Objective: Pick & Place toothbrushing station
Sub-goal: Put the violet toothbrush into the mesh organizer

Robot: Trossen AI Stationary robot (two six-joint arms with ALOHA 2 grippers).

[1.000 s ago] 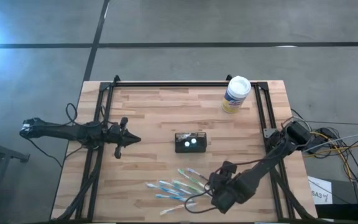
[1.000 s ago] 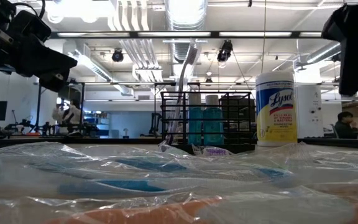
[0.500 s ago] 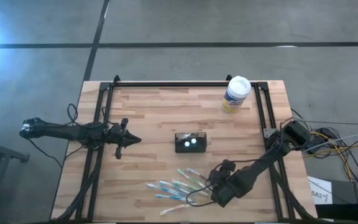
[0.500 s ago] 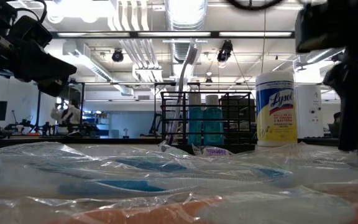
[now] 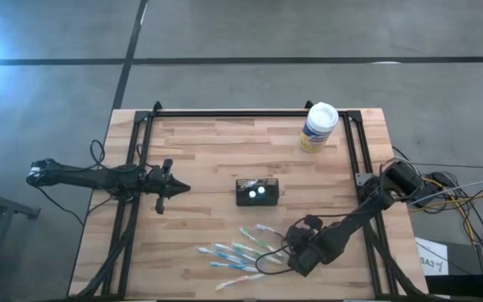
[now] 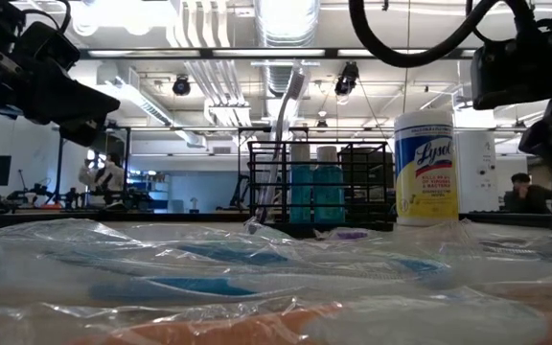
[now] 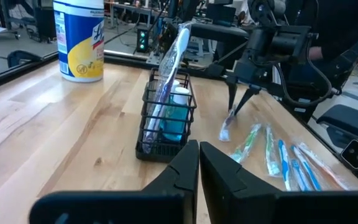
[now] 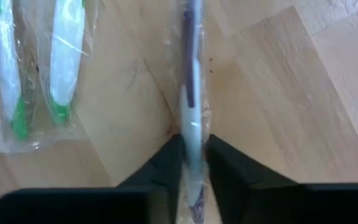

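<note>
One toothbrushing station (image 5: 257, 191) – a black wire rack holding one wrapped toothbrush and two blue bottles – stands mid-table. One Lysol wipes canister (image 5: 318, 127) sits at the far right. Roughly seven wrapped toothbrushes (image 5: 233, 253) lie near the front edge. The right gripper (image 5: 290, 246), lower than a second ago, pinches a purple-handled wrapped toothbrush (image 8: 191, 93) – its tip still touching wood. The left gripper (image 5: 177, 188) waits left of the station, fingers together.

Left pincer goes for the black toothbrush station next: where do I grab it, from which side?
Likely its short end facing the left pincer: come in level from that side and clamp the toothbrushing station across its narrow width. An upright toothbrush and blue bottles crowd the top. The right pincer holds a wrapped toothbrush.
</note>
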